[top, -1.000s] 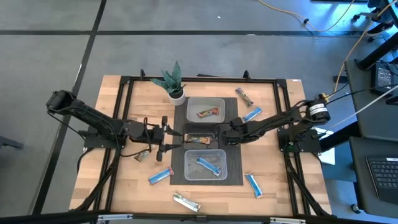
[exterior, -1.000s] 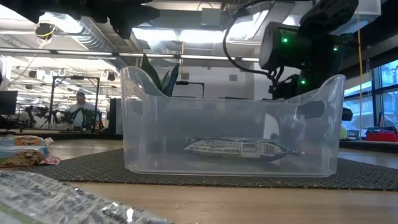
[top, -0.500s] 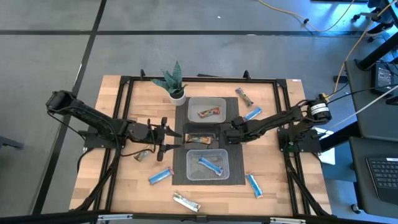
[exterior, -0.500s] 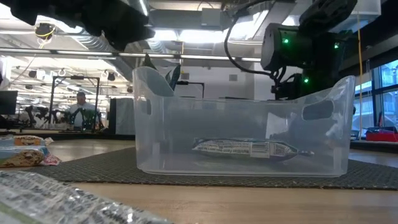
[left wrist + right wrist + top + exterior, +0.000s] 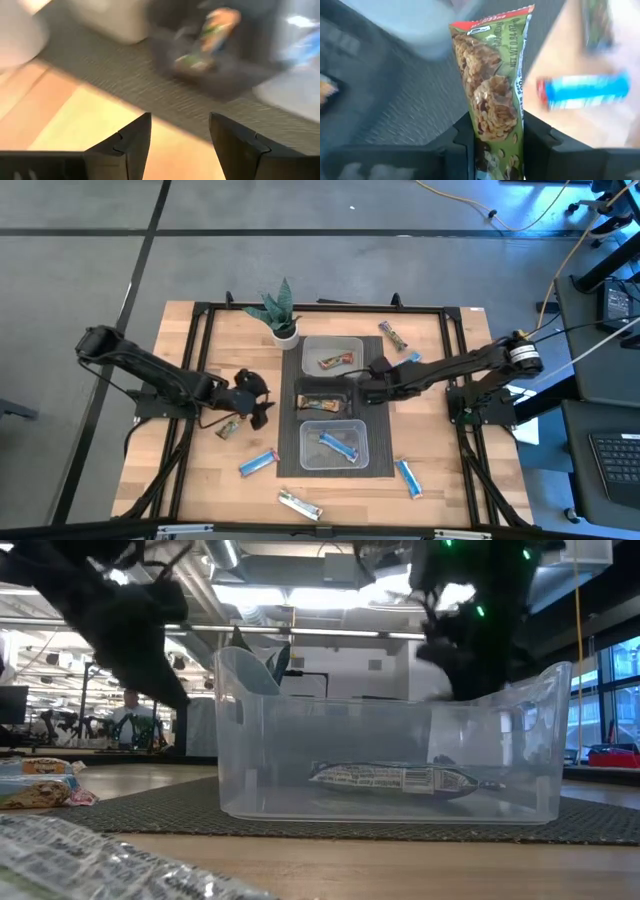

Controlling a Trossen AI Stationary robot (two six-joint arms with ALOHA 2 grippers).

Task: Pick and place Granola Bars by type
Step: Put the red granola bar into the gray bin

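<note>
Grey floor (image 5: 300, 250) around the table; ceiling lights (image 5: 270, 595) glow behind.

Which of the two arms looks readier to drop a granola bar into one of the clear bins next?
The right one, probably. Its end effector is shut on a green-wrapped granola bar and sits beside the middle bin. The left end effector is open, holds nothing, and is off the mat over bare wood.

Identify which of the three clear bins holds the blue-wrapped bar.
The bin nearest the table's front edge holds the blue bar; the middle bin and the bin by the plant each hold a brownish bar.
</note>
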